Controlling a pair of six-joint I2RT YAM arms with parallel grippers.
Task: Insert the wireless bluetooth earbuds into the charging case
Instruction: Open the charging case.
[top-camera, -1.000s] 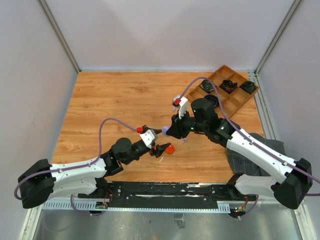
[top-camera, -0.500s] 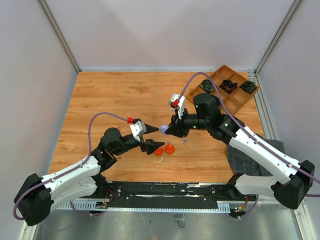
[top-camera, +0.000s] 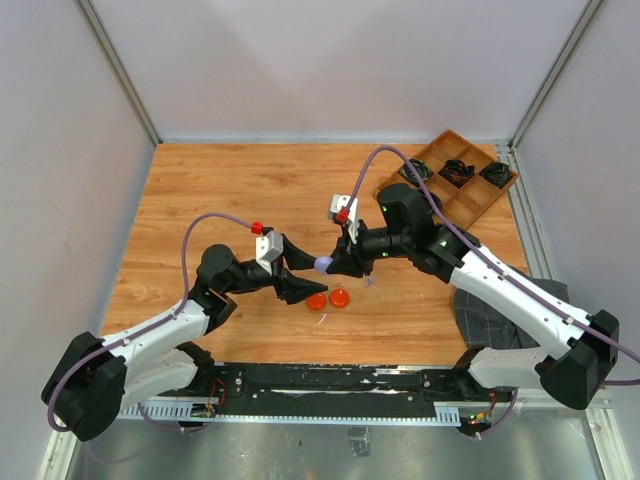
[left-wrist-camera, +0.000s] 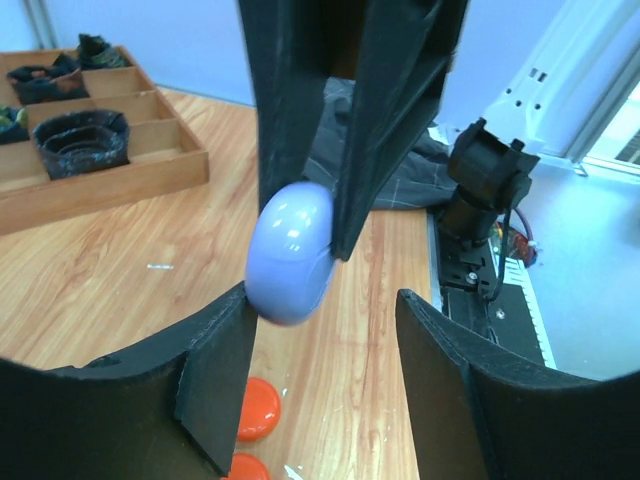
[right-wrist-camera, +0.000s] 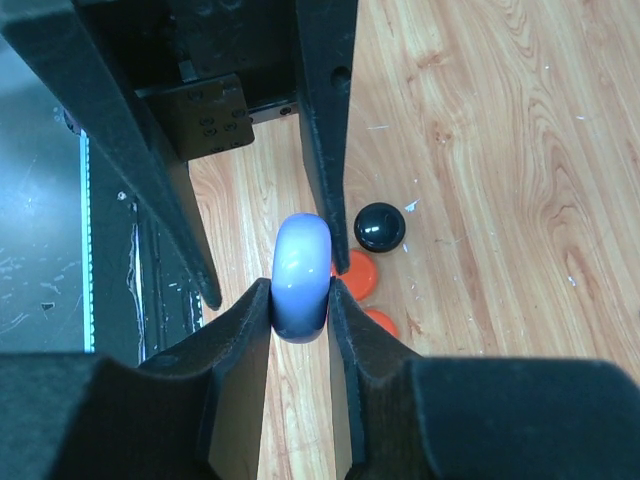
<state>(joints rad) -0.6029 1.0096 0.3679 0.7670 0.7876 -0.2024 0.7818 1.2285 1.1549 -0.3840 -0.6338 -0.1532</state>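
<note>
Holding a lilac case (top-camera: 320, 265) aloft near two orange discs (top-camera: 340, 297), the right gripper (top-camera: 326, 266) pinches it, top view. Left wrist: the left gripper (left-wrist-camera: 320, 292) gapes astride it; likely a handover, needing square closing. Right wrist: earbuds indiscernible.

The left arm (top-camera: 150, 345) and the right arm (top-camera: 515, 295) are built alike: white shells on the long links, black housings at the joints, and a bulky black block at each base. A thin lilac cable (top-camera: 205, 221) runs along each arm and arcs free near the wrist. Each wrist bears a small white camera mount (top-camera: 268, 246) with a red cap (top-camera: 257, 227). Small green lights (top-camera: 384, 208) glow on the right arm. The left gripper (left-wrist-camera: 320, 300) and the right gripper (right-wrist-camera: 300, 290) have matte black, wedge-shaped fingers.
</note>
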